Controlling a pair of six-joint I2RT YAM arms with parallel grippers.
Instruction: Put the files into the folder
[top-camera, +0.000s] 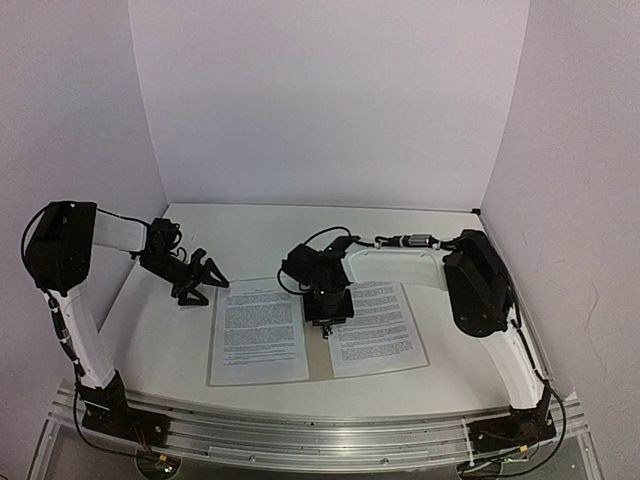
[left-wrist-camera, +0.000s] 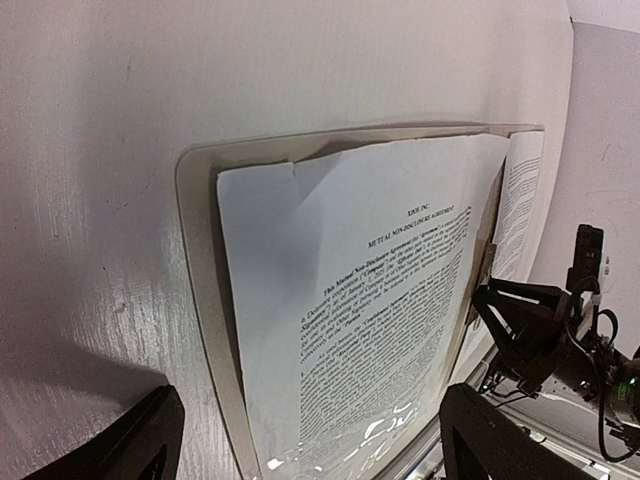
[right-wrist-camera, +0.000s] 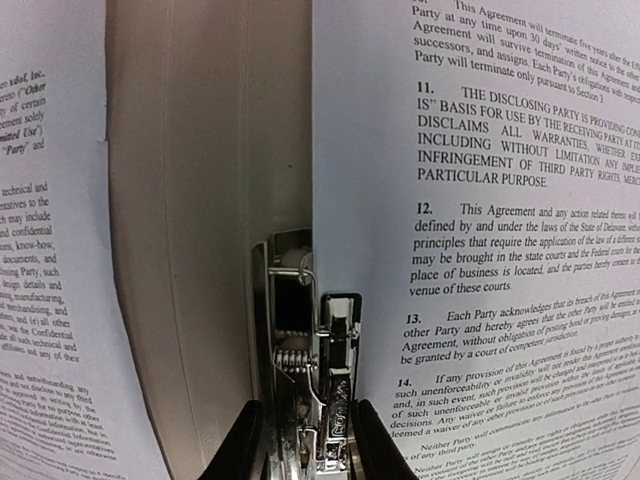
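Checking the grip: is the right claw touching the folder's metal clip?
Touching. The right wrist view shows the right claw with fingers pressed against both sides of the metal clip, no gap.

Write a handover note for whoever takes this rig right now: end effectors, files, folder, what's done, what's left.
Left end effector: open, empty, above the table off the folder's far-left corner.
Right end effector: over the spine, closed on the metal clip.
Folder: open flat. Left sheet lies on its left half, right sheet on its right half.
Done: both sheets lie in the folder.
Left: probably clipping them and closing the cover. Whether either is clipped cannot be told.
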